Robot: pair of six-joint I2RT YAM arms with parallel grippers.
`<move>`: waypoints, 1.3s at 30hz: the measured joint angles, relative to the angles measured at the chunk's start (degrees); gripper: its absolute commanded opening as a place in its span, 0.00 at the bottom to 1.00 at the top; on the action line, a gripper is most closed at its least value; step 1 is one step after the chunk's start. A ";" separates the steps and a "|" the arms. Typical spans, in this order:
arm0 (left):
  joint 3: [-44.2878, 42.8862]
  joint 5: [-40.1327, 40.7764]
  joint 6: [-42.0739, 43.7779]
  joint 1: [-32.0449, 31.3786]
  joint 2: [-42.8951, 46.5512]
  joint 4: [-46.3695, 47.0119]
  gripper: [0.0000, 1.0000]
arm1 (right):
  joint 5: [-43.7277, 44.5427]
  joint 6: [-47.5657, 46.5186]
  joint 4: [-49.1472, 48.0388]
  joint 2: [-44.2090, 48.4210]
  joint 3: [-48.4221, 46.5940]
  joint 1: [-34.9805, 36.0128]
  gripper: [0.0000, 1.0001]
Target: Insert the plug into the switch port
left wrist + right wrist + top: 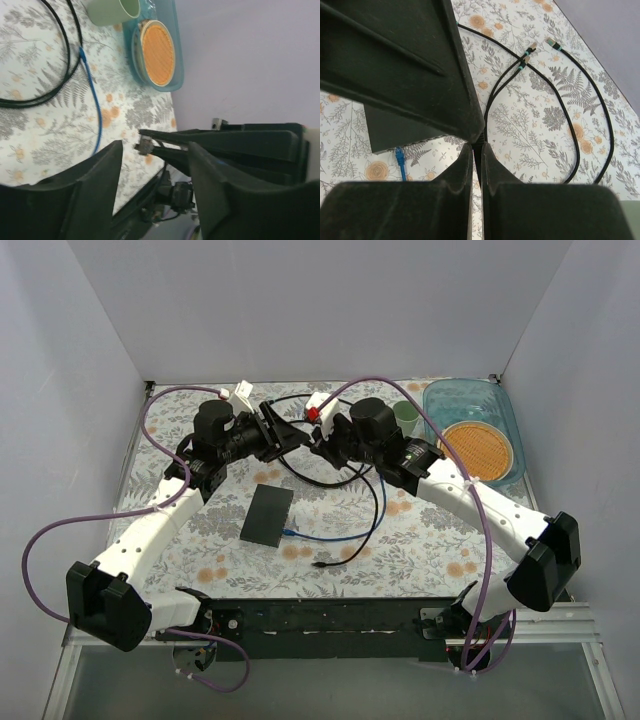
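**Over the far mat: both grippers at one black cable**

Above the flowered mat (420, 530), near its far edge, we find the two grippers tip to tip, off the surface.

- We note the right gripper (476, 150) with its fingers pressed all but together, pinching the black cable (485, 117) between them.
- In the left wrist view the plug (144, 146) pokes out just past the right fingertips. It is a small connector with a metal end.
- We note the left gripper (155, 146) narrowly parted, one finger on either side of the plug and the right fingertips. We see a gap on both sides and no contact, so it holds nothing.

The switch (267, 515) lies flat on the mat, nearer the arm bases than the grippers and well apart from the plug. Its port edge (417, 142) faces right; single ports are too small to tell. The blue cable (335, 538) has one end against that edge; seated or not, we cannot tell. The cup (407, 416) and the tray (440, 398) with an orange disc (477, 450) stand at the far right.
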State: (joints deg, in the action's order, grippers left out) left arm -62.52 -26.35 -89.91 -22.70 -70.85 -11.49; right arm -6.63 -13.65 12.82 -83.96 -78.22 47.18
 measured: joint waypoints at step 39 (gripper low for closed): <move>14.16 13.51 12.59 14.01 -8.61 -15.61 0.69 | -5.66 4.50 -0.74 -14.91 10.51 0.26 0.01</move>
State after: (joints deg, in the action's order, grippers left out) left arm -48.36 -12.84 -77.32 -8.69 -79.46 -27.09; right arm -12.29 -9.15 12.08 -98.87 -67.70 47.44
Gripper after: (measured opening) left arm 0.714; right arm 0.077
